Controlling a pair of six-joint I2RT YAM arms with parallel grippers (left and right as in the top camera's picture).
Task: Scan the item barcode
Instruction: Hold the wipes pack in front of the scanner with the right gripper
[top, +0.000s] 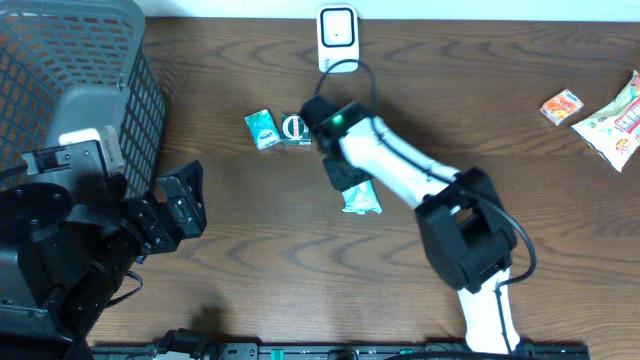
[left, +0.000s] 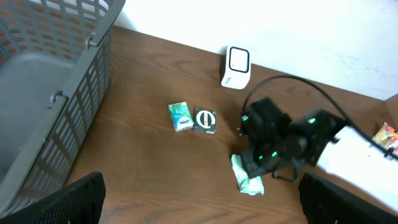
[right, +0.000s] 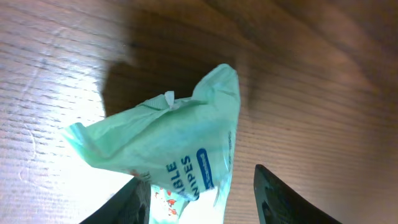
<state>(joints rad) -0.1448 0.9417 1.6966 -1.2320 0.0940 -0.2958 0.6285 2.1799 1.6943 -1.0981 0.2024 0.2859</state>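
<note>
Mint-green wipes packet (right: 174, 149), lettered "WIPES" in blue, lies crumpled mid-table on the wooden table (top: 250, 260). It sits between the parted fingers of the right gripper (right: 199, 199), which do not clamp it. Left gripper (top: 185, 200): jaws wide apart, holding nothing, beside the grey basket (top: 60, 60). White scanner (top: 337, 38) stands at the far edge, with 2 small packs (top: 262, 128) near it. Bare wood lies toward the near edge.

The green wipes pack (right: 180, 149) bears blue print, partly cut off: "BLE" over "WIPES". The blue oval label (right: 206, 166) beside it is too small to read. Print on the dark pack (top: 296, 129) and the snack bags (top: 612, 120) is illegible.
</note>
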